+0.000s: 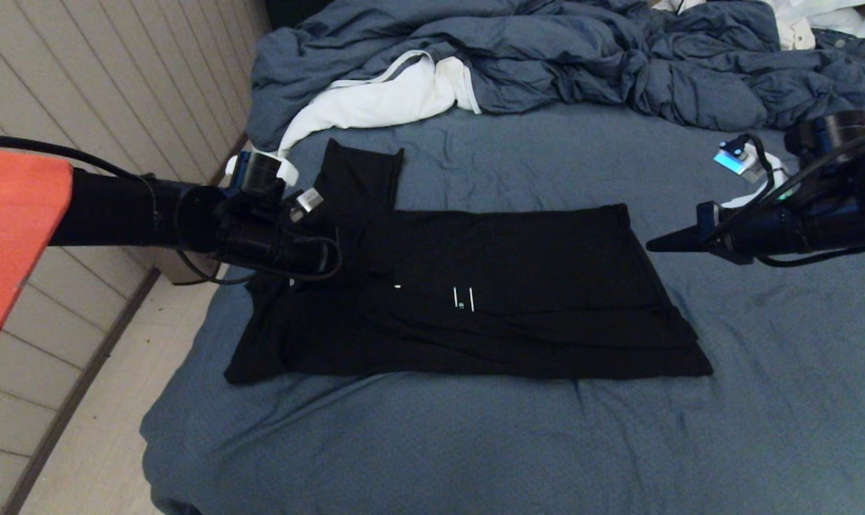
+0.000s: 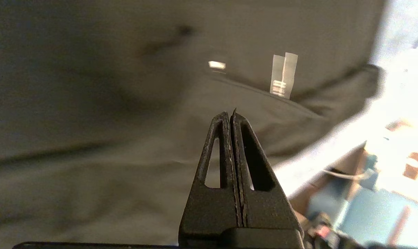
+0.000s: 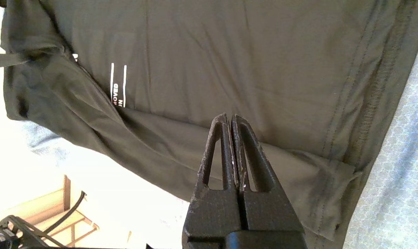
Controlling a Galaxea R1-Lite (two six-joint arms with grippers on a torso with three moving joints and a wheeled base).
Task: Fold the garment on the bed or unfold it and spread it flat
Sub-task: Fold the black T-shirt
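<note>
The garment (image 1: pixel 511 286) is a black T-shirt lying folded lengthwise on the bed (image 1: pixel 761 400), one sleeve sticking out toward the back. A bit of white lettering (image 1: pixel 463 299) shows at the fold. My left gripper (image 1: pixel 354 250) hovers over the shirt's left part, near that sleeve. In the left wrist view it (image 2: pixel 229 114) is shut with nothing in it, the black cloth (image 2: pixel 91 103) below. My right gripper (image 1: pixel 652 246) hangs just right of the shirt's right edge, pointing at it. The right wrist view shows it (image 3: pixel 228 118) shut and empty above the shirt (image 3: pixel 229 52).
A rumpled blue-grey duvet (image 1: pixel 547 57) is piled along the back of the bed, with a white cloth (image 1: pixel 382 100) lying against it. The bed's left edge drops to the floor (image 1: pixel 104 429) beside a panelled wall (image 1: pixel 82 86). Bare sheet stretches in front of the shirt.
</note>
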